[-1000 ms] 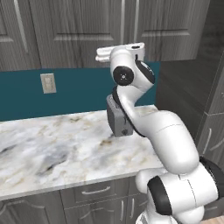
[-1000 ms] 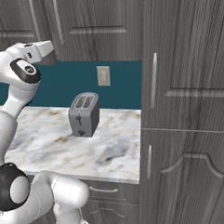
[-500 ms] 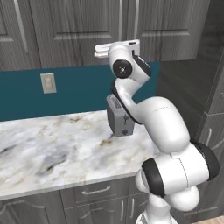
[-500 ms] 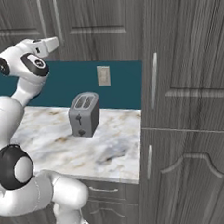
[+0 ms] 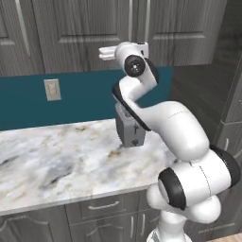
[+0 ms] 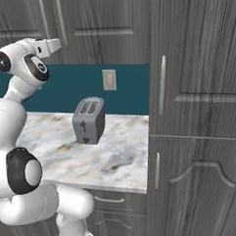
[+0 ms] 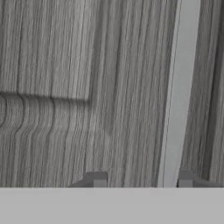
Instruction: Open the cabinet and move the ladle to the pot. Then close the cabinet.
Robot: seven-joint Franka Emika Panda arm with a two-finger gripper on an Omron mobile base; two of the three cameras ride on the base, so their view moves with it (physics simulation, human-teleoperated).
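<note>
The cabinet (image 5: 94,33) hangs on the wall above the marble counter (image 5: 56,156), doors shut, dark grey grain running top to bottom, and the arm is right up against it. Up close in the hand view, the door panel (image 7: 87,65) is all there is to look at, with its slim silver bar handle (image 7: 179,87) running down the right side. The gripper (image 7: 142,180) has a fingertip on each side of that bar, the handle's lower end sitting between them closer to the right tip, jaws part-open with plenty of gap on the left; whether either tip touches the bar, I cannot tell. From the left base view the white hand (image 5: 142,47) points into the lower edge of the doors, near where two handles (image 5: 131,19) run side by side. Below, a grey toaster (image 6: 88,120) stands on the counter in front of the teal backsplash (image 6: 89,87), a wall outlet (image 6: 108,79) just above it, and a tall cabinet column (image 6: 198,111) closes off the right.
</note>
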